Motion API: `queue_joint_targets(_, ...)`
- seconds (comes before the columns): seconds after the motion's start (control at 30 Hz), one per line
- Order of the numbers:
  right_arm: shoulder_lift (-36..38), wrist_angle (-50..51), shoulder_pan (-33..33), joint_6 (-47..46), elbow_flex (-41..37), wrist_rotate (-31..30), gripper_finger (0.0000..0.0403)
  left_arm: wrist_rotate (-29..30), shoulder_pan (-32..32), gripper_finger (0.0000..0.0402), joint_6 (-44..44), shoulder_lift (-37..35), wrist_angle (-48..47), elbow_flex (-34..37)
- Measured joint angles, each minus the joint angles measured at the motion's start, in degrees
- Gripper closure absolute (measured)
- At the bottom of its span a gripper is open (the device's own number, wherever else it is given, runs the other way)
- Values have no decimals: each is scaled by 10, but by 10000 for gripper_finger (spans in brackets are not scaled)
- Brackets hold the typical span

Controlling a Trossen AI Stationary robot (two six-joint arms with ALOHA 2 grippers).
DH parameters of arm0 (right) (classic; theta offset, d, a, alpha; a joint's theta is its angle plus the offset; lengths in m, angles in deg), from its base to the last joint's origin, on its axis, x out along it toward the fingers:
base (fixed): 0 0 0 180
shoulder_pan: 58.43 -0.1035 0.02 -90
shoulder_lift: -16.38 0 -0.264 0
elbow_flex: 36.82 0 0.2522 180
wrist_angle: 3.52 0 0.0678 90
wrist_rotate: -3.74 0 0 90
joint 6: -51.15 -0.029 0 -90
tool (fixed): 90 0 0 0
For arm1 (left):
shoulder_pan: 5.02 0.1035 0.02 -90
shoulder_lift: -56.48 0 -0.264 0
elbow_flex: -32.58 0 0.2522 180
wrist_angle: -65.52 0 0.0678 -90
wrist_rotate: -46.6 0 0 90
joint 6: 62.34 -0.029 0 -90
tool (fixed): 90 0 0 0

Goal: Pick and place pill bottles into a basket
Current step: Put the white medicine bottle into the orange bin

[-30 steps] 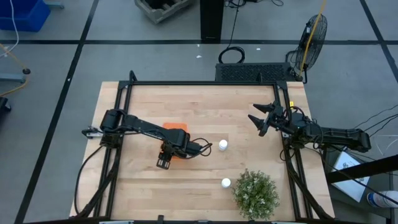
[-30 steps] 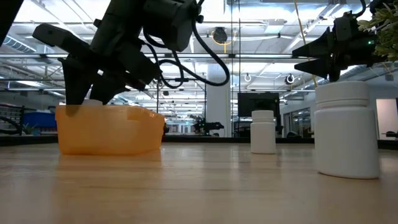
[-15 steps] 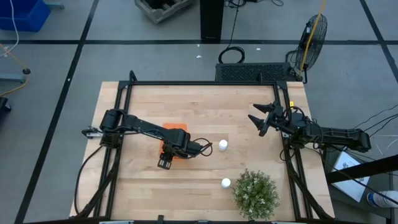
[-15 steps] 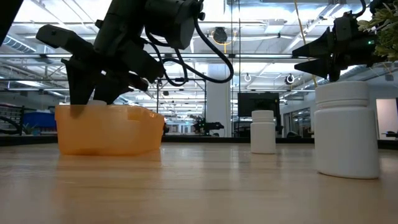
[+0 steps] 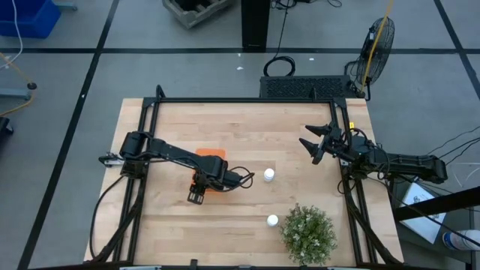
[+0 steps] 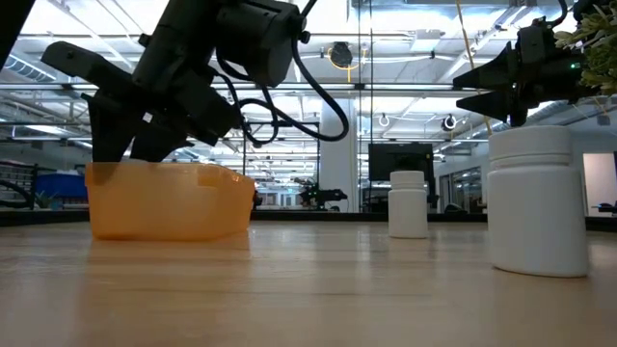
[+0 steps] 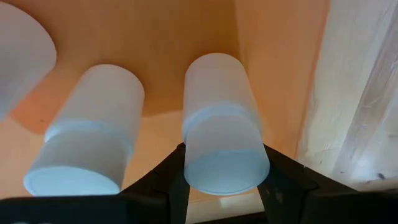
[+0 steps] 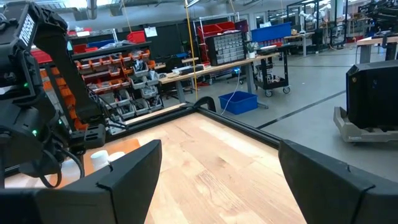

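Observation:
The orange basket (image 5: 214, 154) sits left of the table's middle and also shows in the low view (image 6: 169, 204). My left gripper (image 5: 196, 191) points down into it (image 6: 125, 159) and is shut on a white pill bottle (image 7: 221, 124). A second bottle (image 7: 87, 137) stands beside it on the basket floor. Part of a third (image 7: 18, 56) shows at the picture's edge. One bottle (image 5: 268, 175) stands on the table right of the basket, another (image 5: 272, 220) near the plant. My right gripper (image 5: 311, 142) is open and empty at the far right, above the table. My left gripper pinches the bottle's cap (image 7: 224, 168) between its two fingers, one on each side. The fingers come from above, pointing down. The bottle stands upright inside the basket beside its wall (image 7: 280, 62); whether its base rests on the floor, I cannot tell.
A green bushy plant (image 5: 308, 234) stands at the near right, close to one loose bottle (image 6: 538, 202). The other loose bottle (image 6: 408, 204) stands farther back. Bare wood lies between the basket and my right arm. A black frame runs round the table's edges.
My left gripper has come down a little over the basket, still shut on the bottle. My right arm has kept still.

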Motion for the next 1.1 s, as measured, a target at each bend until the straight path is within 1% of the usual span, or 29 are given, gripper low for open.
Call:
queue_joint_targets(0.2,0,0,0,0,0,0,90,3,-1,245,5,0,1,0)
queue_joint_targets(0.23,0,0,0,0,0,0,90,3,-3,237,10,0,0,0)
queue_joint_targets(0.27,0,0,0,0,0,0,90,4,-4,219,14,0,-1,1)
queue_joint_targets(0.4,0,0,0,0,0,0,90,6,-9,125,37,2,4,2)
queue_joint_targets(0.47,0,0,0,0,0,0,90,6,-11,86,55,2,-1,-1)
queue_joint_targets(0.57,0,0,0,0,0,0,90,8,-11,43,79,2,7,-11)
queue_joint_targets(0.67,0,0,0,0,0,0,90,13,-12,14,93,-15,32,-18)
queue_joint_targets(0.77,0,3,0,0,0,0,90,37,-14,6,103,-48,64,-20)
queue_joint_targets(0.97,0,5,0,-2,0,-1,90,96,-26,19,125,-147,112,-20)
queue_joint_targets(1.1,0,6,0,-2,0,-1,90,168,-39,28,152,-227,142,-20)
